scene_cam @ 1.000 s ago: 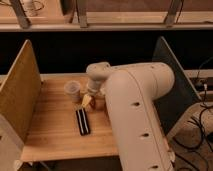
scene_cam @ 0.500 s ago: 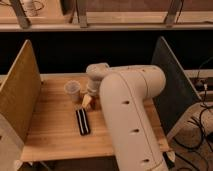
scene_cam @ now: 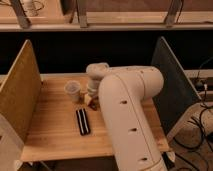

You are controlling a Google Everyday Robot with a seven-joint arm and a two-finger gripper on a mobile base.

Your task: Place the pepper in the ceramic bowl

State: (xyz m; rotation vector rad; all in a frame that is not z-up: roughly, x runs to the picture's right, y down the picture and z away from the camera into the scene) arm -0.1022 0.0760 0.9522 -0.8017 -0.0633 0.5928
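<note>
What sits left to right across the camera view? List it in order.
Tan side panel → whitish cup → black striped bar → white robot arm → grey side panel. The gripper hangs just right of the cup, under the arm's wrist.

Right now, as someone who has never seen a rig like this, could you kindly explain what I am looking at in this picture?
There is one camera view, looking down at a wooden table from its front; where the camera is mounted is not known. The big white shape is the robot's single arm, which bends forward over the table. At its far end the gripper points down near the table's middle, just right of a small whitish cup. A black striped bar lies nearer the camera. Upright panels stand at the left and right edges. A patch of orange-brown by the gripper may be the ceramic bowl, mostly hidden by the arm. I cannot make out for certain where the pepper is, so I cannot tell whether anything is held.
</note>
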